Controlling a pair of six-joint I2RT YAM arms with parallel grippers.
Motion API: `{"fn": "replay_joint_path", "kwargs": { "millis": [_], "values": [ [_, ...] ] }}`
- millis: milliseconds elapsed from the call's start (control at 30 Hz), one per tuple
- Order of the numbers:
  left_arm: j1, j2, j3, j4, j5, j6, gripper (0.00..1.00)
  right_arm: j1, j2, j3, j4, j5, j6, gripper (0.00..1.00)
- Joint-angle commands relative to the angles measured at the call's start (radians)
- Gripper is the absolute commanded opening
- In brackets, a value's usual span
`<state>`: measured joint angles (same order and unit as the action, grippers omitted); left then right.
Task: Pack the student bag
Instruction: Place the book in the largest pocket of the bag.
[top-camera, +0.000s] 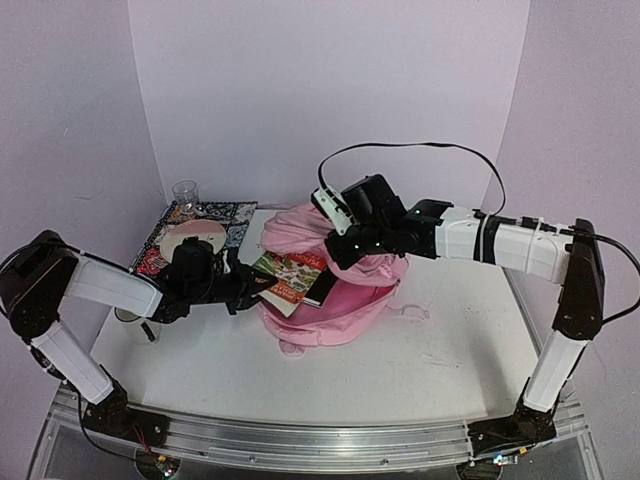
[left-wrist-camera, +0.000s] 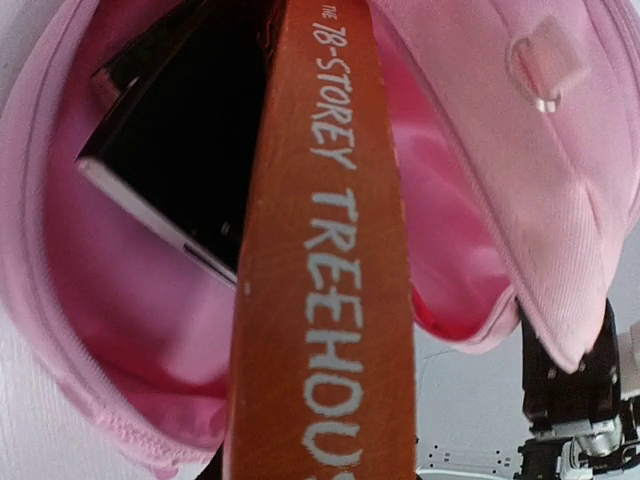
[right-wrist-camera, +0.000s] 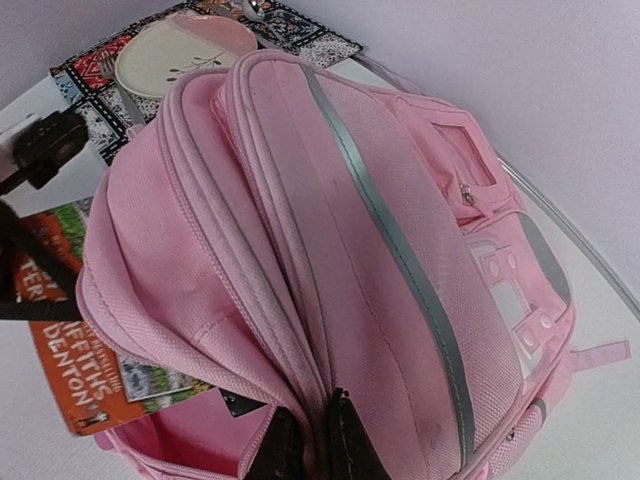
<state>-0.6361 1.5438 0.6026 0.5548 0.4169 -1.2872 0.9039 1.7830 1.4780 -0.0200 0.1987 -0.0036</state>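
**Bag open on the counter, book at its mouth**

The bag (top-camera: 340, 300) lies in the middle of the counter (top-camera: 430, 370), soft, pale pink and slumped. Its main compartment gapes toward the left arm. The right wrist view shows its outer side (right-wrist-camera: 400, 260): stacked zipped pockets, a grey strip running down the front and a clear window pocket lower down. The left wrist view looks straight into the pink lining (left-wrist-camera: 110, 330).

A flat black item (left-wrist-camera: 180, 150) lies tilted inside the opening, with one pale edge showing. In the top view its corner (top-camera: 322, 288) pokes out just beside the book.

The book (top-camera: 292, 273) is orange-spined with a busy illustrated cover. It is tilted, with its far end at the bag's mouth. Its spine (left-wrist-camera: 330, 300) fills the middle of the left wrist view, lettered in pale capitals. From the right wrist it shows under the raised rim (right-wrist-camera: 75, 370).

The left end effector (top-camera: 250, 285) is clamped on the book's near end. The right end effector (top-camera: 342, 252) reaches in from the right, and its dark fingers (right-wrist-camera: 350, 445) are pinched together on the fabric rim of the opening, holding it up.

Behind and left of the bag lies a patterned mat (top-camera: 238, 213) with a pale plate (top-camera: 195, 238) on it. A clear glass (top-camera: 185, 193) stands at the mat's far corner.
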Motion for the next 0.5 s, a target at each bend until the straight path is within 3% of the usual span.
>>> {"fn": "replay_joint_path", "kwargs": {
  "millis": [0,333,467],
  "values": [
    [-0.003,0.075,0.146,0.174,-0.027,0.018,0.00,0.045,-0.111,-0.003,0.110,-0.088,0.031,0.00],
    [-0.003,0.331,0.354,0.175,-0.013,0.036,0.02,0.068,-0.120,-0.017,0.116,-0.138,0.014,0.00],
    [-0.005,0.339,0.352,0.169,-0.040,0.059,0.27,0.069,-0.113,-0.028,0.118,-0.118,0.014,0.00]
  ]
}}
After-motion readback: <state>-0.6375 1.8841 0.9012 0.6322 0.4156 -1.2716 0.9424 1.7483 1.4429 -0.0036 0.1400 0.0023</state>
